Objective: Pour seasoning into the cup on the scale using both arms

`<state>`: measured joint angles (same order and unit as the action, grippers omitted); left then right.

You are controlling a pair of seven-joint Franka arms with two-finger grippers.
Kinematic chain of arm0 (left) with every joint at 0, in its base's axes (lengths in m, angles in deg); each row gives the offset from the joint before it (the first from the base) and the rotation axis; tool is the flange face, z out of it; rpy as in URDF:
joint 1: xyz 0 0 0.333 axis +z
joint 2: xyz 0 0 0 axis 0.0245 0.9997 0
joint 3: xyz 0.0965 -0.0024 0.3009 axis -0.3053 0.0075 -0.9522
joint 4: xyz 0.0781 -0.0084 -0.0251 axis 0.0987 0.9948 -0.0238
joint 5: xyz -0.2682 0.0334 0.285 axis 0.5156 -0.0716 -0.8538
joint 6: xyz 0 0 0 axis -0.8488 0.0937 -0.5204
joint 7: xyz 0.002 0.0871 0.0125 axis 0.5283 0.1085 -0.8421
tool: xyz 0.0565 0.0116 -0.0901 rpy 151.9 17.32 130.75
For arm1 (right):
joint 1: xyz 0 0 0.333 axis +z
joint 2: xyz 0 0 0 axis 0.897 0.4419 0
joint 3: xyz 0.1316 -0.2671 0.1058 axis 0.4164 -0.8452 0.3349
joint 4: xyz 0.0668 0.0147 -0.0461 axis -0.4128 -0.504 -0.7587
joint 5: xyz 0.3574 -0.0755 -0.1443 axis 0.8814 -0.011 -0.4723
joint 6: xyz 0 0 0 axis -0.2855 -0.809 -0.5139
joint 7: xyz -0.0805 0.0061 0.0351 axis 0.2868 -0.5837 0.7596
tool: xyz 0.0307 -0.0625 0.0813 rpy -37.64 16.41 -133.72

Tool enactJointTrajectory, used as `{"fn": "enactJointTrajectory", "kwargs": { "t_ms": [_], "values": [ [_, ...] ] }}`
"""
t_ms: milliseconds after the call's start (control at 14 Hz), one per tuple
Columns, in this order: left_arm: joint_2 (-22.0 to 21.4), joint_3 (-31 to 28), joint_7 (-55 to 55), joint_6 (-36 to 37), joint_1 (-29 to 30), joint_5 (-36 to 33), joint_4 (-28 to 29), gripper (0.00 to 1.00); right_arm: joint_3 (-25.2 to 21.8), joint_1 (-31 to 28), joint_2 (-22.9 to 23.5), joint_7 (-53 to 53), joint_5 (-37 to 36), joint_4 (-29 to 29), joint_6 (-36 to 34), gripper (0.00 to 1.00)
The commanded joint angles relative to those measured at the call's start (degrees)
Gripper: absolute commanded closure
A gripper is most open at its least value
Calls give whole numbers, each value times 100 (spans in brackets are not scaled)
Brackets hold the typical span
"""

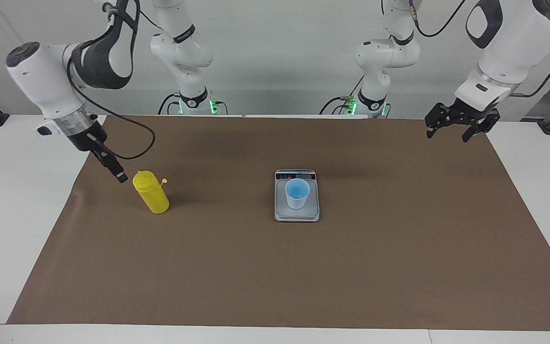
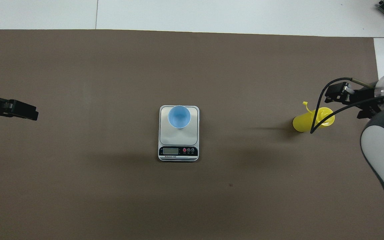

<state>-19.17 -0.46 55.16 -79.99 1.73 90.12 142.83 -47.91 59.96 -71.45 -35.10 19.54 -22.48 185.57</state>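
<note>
scale [image 2: 178, 133], front-panel print unreadable

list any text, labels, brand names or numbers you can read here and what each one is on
None can be read.
scale: a line of small print under the display, too small to read.
scale display: no digits can be made out.
scale buttons: small marks, too small to read.
yellow bottle: no label visible.
cup: no marking visible.
left gripper and right gripper: no lettering legible.
</note>
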Motion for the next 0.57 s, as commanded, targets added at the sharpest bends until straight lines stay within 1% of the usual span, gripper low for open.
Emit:
{"fn": "enactJointTrajectory", "kwargs": {
  "t_ms": [0,72,143,215,358,502],
  "values": [
    [-194,3,25,-139,3,-85,239,0,-18,353,442,-225,-213,1230,-1360,0],
    [-194,3,25,-139,3,-85,230,0,-1,407,549,-321,-144,1513,-1792,0],
    [-194,3,25,-139,3,-85,239,0,8,494,524,-539,-117,1472,-1953,0],
    [-203,3,25,-139,3,-85,230,0,8,591,393,-759,-82,1246,-2050,0],
    [-194,3,25,-139,3,-85,230,0,17,592,234,-1181,23,902,-2017,0],
    [-194,3,25,-148,-6,-85,230,0,0,339,242,-1787,488,883,-1920,0]
  ]
}}
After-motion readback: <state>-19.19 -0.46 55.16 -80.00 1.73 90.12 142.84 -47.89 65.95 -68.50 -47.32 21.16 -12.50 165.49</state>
